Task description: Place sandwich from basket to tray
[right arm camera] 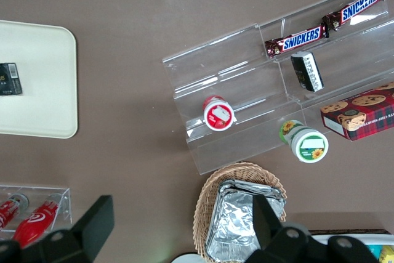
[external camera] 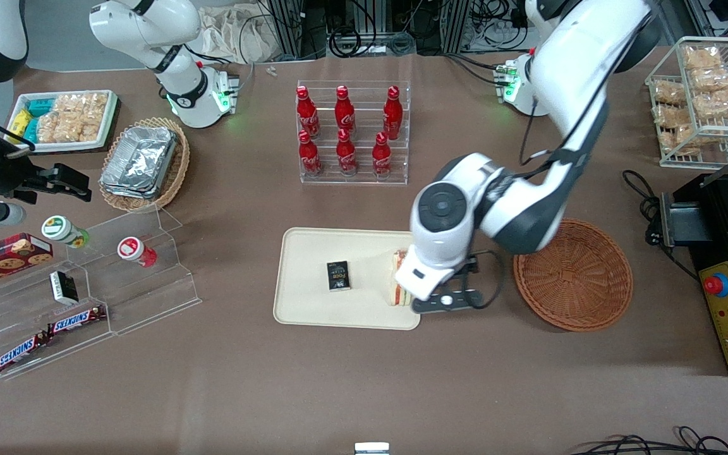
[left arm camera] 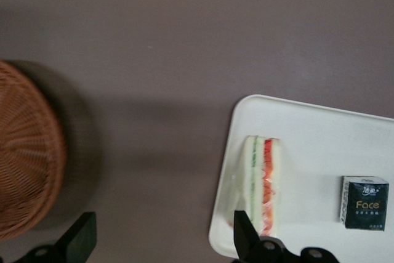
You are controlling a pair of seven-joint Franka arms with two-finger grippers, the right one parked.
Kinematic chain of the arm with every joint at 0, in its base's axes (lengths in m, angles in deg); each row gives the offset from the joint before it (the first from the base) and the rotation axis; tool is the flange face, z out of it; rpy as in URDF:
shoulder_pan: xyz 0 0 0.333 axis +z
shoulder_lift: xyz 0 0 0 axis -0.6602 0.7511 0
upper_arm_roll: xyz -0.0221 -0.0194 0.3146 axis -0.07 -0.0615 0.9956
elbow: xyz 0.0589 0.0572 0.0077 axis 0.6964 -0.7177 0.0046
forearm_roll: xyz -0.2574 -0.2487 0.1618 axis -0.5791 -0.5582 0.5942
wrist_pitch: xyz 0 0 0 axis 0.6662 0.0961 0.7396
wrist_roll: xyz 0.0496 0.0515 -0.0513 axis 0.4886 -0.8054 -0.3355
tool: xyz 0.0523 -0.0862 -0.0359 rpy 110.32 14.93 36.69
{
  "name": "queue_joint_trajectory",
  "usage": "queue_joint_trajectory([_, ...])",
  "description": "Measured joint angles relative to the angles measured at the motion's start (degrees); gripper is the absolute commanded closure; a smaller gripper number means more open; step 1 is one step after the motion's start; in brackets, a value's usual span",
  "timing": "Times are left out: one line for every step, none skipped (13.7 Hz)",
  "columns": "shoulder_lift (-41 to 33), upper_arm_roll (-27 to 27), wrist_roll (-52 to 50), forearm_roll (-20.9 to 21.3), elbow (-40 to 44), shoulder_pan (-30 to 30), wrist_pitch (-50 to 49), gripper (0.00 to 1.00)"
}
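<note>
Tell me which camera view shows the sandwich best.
The left wrist view: the sandwich lies unobstructed on the tray, its filling layers plain, with the open end effector above it. The front view shows only a sliver beside the arm. The right wrist view misses it.

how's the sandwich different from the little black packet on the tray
The sandwich is pale bread with green and red layers; the black packet is dark with "Face" printed on it. The sandwich is longer and lies at the tray's edge nearest the basket, right by the open gripper; the packet sits mid-tray. Both rest on the tray.
</note>
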Motion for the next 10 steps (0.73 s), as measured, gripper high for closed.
queue_joint_trajectory([-2.93, -0.01, 2.84, -1.65, -2.12, 2.19, -0.97, 0.0])
queue_joint_trajectory([-6.0, -0.01, 5.41, -2.51, -5.22, 4.37, -1.12, 0.0])
queue_joint_trajectory([-9.17, -0.03, 7.69, -3.68, -8.79, 6.5, -0.87, 0.0])
queue_joint_trajectory([-12.39, 0.21, 10.32, -5.75, -12.27, 8.16, -0.1, 0.0])
queue_joint_trajectory([-15.57, 1.43, 13.53, -8.19, -15.39, 9.0, 0.61, 0.0])
queue_joint_trajectory([-18.68, 3.97, 17.56, -10.59, -18.17, 9.03, 0.91, 0.0])
queue_joint_trajectory([-21.56, 6.75, 22.06, -12.42, -20.76, 9.04, 1.25, 0.0])
queue_joint_trajectory([-24.27, 9.67, 26.75, -13.37, -23.44, 9.1, 2.02, 0.0])
queue_joint_trajectory([-26.68, 12.63, 31.42, -14.21, -26.01, 9.19, 2.76, 0.0])
queue_joint_trajectory([-28.76, 15.47, 35.54, -15.38, -28.29, 9.35, 3.04, 0.0])
